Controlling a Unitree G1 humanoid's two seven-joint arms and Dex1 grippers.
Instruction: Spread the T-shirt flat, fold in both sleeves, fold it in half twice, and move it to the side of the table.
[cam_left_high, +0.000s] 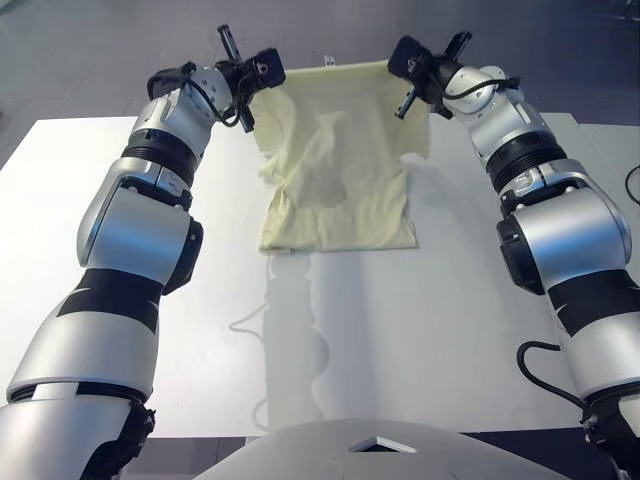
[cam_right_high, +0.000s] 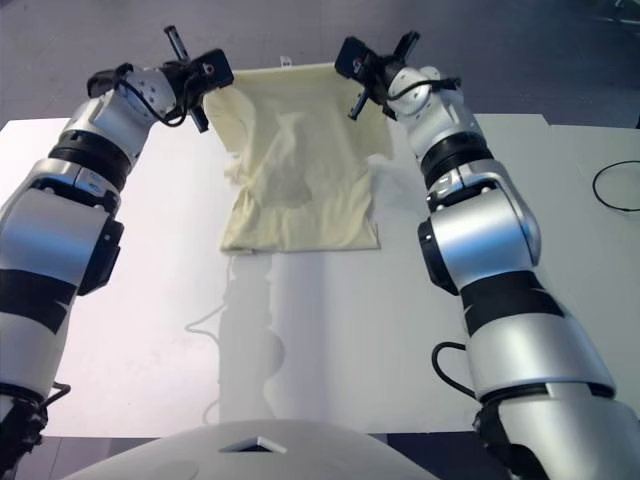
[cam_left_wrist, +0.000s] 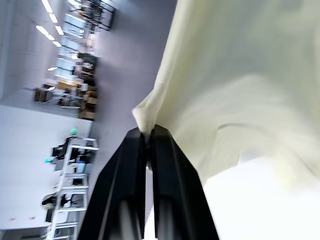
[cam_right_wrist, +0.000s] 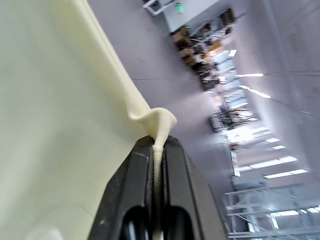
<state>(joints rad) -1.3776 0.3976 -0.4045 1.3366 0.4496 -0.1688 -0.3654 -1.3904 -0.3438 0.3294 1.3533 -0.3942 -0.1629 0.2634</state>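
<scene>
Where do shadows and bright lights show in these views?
Left eye view: a faint shadow lies on the white table by the near hem of the T-shirt; its creases are shaded. Left wrist view: strip lights glow in the room behind. Right wrist view: ceiling lights glow likewise.

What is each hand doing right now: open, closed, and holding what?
Left hand: closed, gripping one top corner of the T-shirt.
Right hand: closed, gripping the other top corner.

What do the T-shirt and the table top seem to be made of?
T-shirt: soft knit cloth, probably cotton, pale yellow, matte; it drapes and creases.
Table: hard, smooth white board, perhaps laminate; slightly glossy, with a faint reflection.
</scene>
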